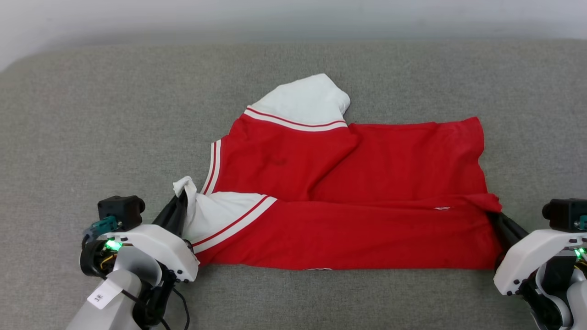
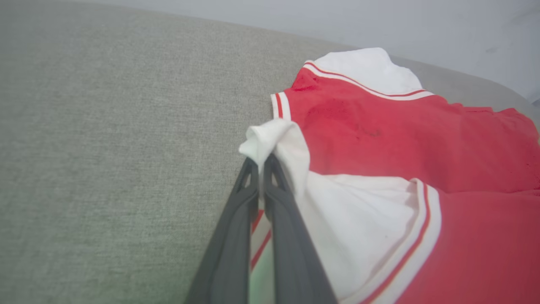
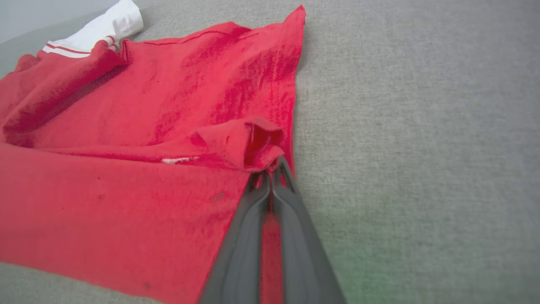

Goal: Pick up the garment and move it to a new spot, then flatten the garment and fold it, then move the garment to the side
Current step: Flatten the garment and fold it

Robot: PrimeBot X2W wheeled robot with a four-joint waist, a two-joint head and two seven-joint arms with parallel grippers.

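The garment [image 1: 348,192], a red jersey with white sleeves and red-white striped trim, lies on the grey cloth surface, its near half folded up over the far half. My left gripper [image 1: 182,198] at the lower left is shut on the near white sleeve's edge [image 2: 263,141], which bunches above the fingertips. At the lower right my right gripper [image 1: 496,215] is shut on the red hem corner [image 3: 257,145], lifted into a small fold. The far white sleeve [image 1: 307,103] lies flat at the top. The chest print is hidden.
Grey woven cloth surface [image 1: 91,114] stretches wide to the left, right and behind the garment. A pale wall [image 1: 293,16] runs along the far edge.
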